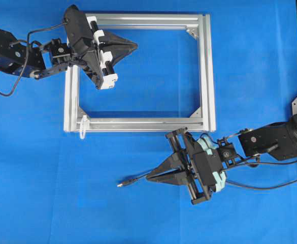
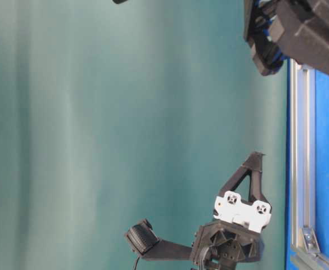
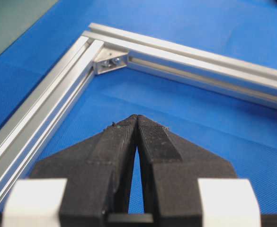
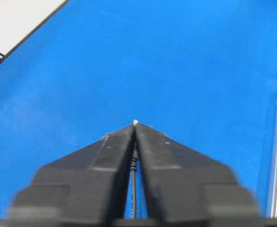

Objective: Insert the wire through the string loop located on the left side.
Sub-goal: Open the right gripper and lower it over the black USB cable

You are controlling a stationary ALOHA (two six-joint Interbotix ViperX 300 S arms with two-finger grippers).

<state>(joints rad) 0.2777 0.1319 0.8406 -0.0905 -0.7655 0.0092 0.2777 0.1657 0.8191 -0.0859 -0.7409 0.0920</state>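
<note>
- While the left gripper (image 1: 133, 45) hangs over the frame (image 1: 207, 71), its fingers (image 3: 129, 137) are pressed together, empty.
- Loop (image 1: 83, 127) sits at the frame's lower-left corner.
- Right gripper (image 1: 149, 177) hovers above the wire (image 1: 134, 180), plug pointing left on the tabletop (image 1: 46, 193).

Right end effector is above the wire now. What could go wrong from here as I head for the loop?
1. The right end effector may grip the wire behind the plug, so the free tip may droop or wobble and miss.
2. The string loop is thin and limp against the aluminium frame; a push may fold it aside.
3. The left end effector is shut and far from the loop, so nothing steadies it.
</note>
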